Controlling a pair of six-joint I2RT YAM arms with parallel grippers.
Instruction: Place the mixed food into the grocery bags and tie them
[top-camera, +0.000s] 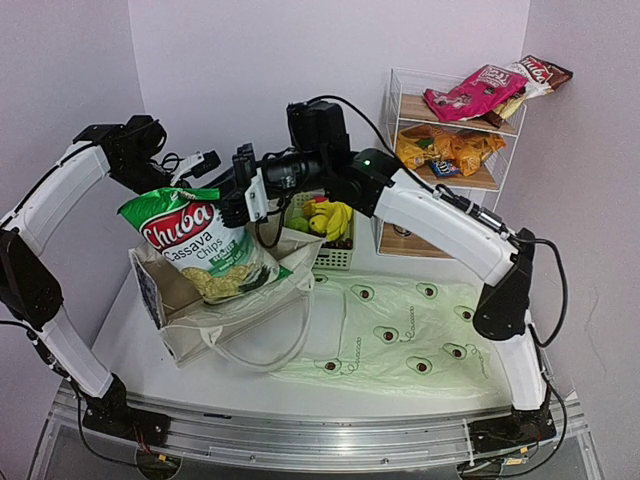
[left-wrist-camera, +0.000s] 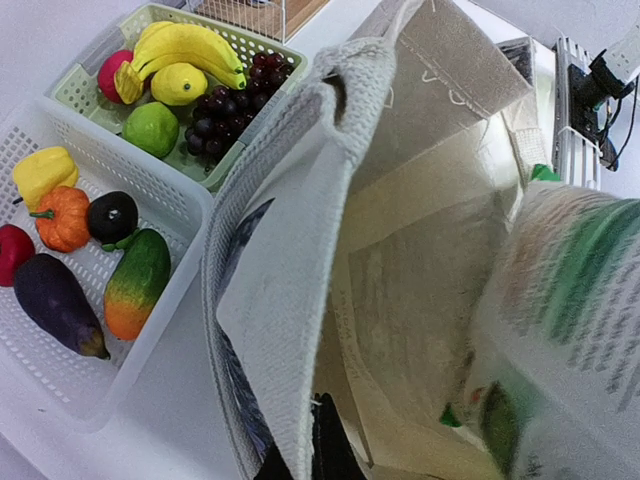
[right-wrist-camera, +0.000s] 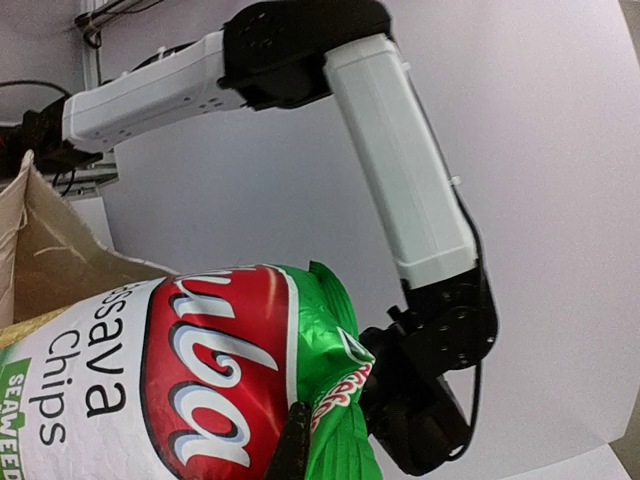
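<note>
Right pincer (top-camera: 252, 198) pinches one green-white crisp packet (top-camera: 195, 245); left pincer (left-wrist-camera: 312, 445) pinches one canvas tote (left-wrist-camera: 400, 250).

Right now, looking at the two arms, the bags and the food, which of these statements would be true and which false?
1. The right gripper pinches the top of the crisp packet. True.
2. The packet lies wholly inside the tote. False: most of it sticks out above the mouth.
3. The bananas sit in the green basket. True.
4. The avocado bag is stuffed full. False: it lies spread flat.
5. The left gripper hangs open. False: it is shut on the tote's rim.
</note>
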